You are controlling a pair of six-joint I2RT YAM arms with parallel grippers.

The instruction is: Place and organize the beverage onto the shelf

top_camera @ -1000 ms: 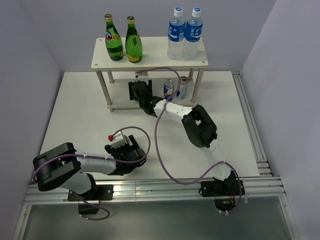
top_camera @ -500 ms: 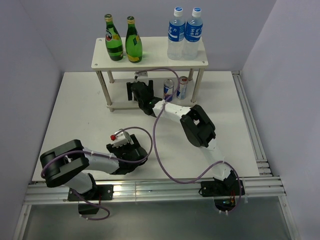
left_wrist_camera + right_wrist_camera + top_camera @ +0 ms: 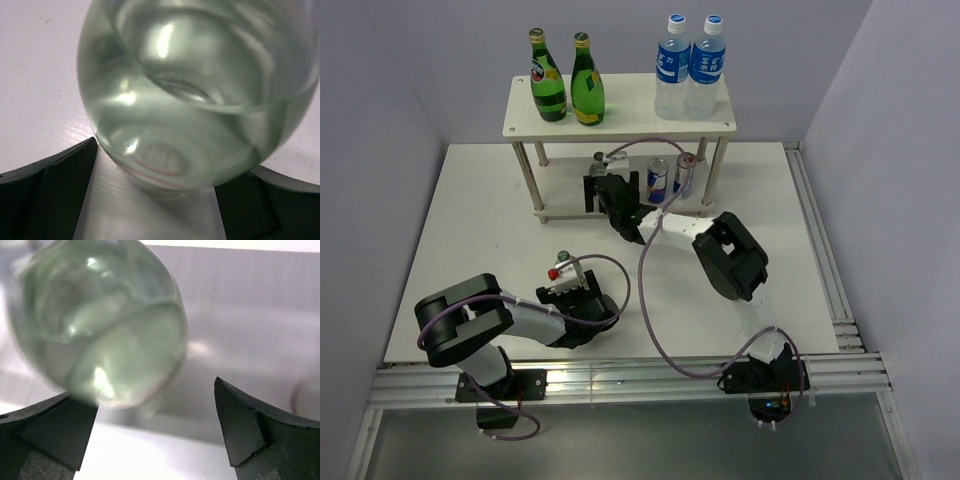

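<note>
The shelf (image 3: 630,105) stands at the back of the table. Two dark-green bottles (image 3: 567,92) stand on its top board at the left. Two slim cans (image 3: 670,178) stand on the lower tier at the right. My right gripper (image 3: 612,188) reaches under the top board and is open; a squat clear bottle (image 3: 100,325) stands just ahead of it, close to the left finger, its green cap (image 3: 598,157) showing. My left gripper (image 3: 568,290) is open at the table's front, with another squat clear bottle (image 3: 200,90) between its wide fingers (image 3: 50,195).
Two tall water bottles with blue caps (image 3: 690,70) fill the right of the top board. The shelf's white legs (image 3: 532,180) flank the lower tier. The right arm's cable (image 3: 645,290) loops across the table between the arms.
My right gripper has opened and let go of the squat bottle on the lower tier. The left arm has shifted right and forward around its bottle.
</note>
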